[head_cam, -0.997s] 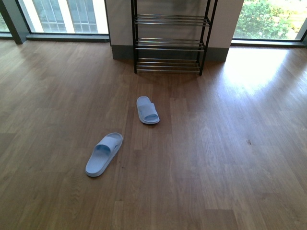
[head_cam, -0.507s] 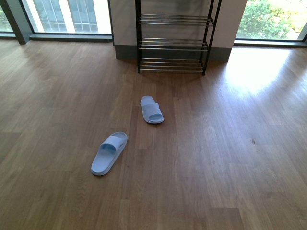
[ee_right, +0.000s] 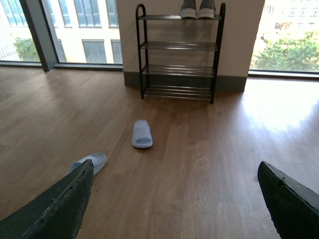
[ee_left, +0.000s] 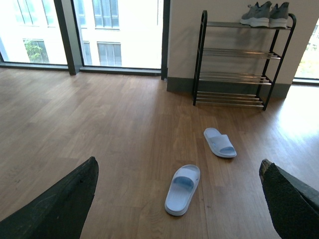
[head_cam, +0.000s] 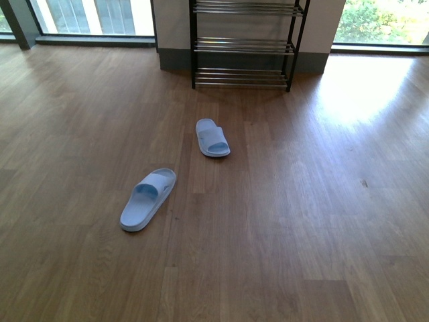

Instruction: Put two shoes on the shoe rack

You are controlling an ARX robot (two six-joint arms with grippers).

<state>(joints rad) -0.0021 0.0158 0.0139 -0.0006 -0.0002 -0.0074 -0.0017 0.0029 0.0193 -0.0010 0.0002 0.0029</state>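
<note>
Chrome-bar shoe rack [head_cam: 244, 47], wood-plank floor [head_cam: 301, 221].
Moulded pale blue near slide [head_cam: 147, 199], far slide [head_cam: 212, 138] lie apart; left gripper [ee_left: 178, 163], right gripper [ee_right: 175, 165] spread.

Front view crops top of shoe rack [head_cam: 242, 47]

No readable text, labels or brands; the grey sneakers [ee_left: 264, 15] seem too small to tell
</note>
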